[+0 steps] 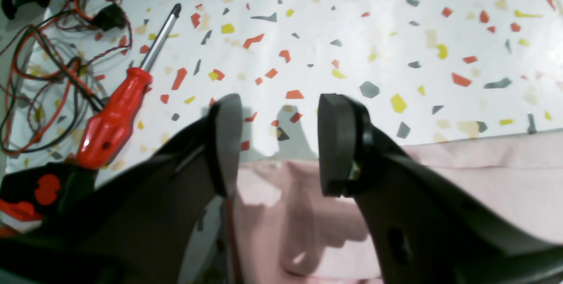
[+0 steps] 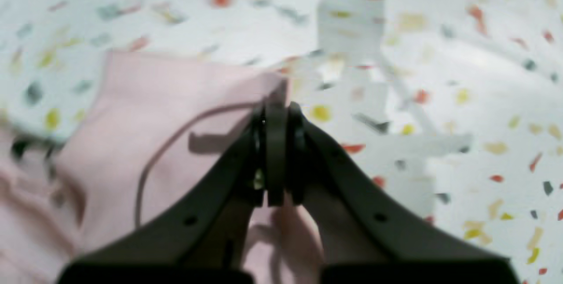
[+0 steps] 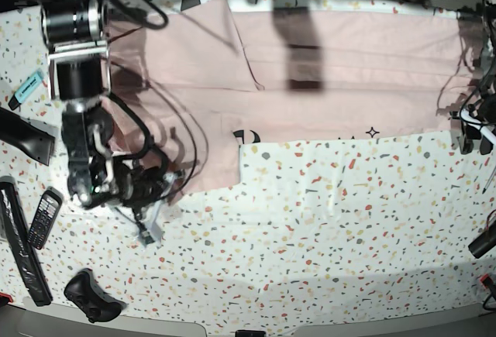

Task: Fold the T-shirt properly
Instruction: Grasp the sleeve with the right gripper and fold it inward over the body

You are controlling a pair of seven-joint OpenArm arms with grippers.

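T-shirt (image 3: pixel 341 58) was lying across the far side of the table (image 3: pixel 325 221), mostly flat, with one section already folded over at far left and a flap hanging toward the near left. So I'd say folding had only just started, most of it was left to do. Right gripper (image 2: pixel 276 161) was low at the shirt's near-left corner with its jaws pressed together, clamped on the pink edge. Left gripper (image 1: pixel 279 143) sat at the shirt's right end, jaws partly open, hovering over the hem and holding nothing. Beside it lay a red screwdriver (image 1: pixel 121 108) and some loose wires (image 1: pixel 48 77).
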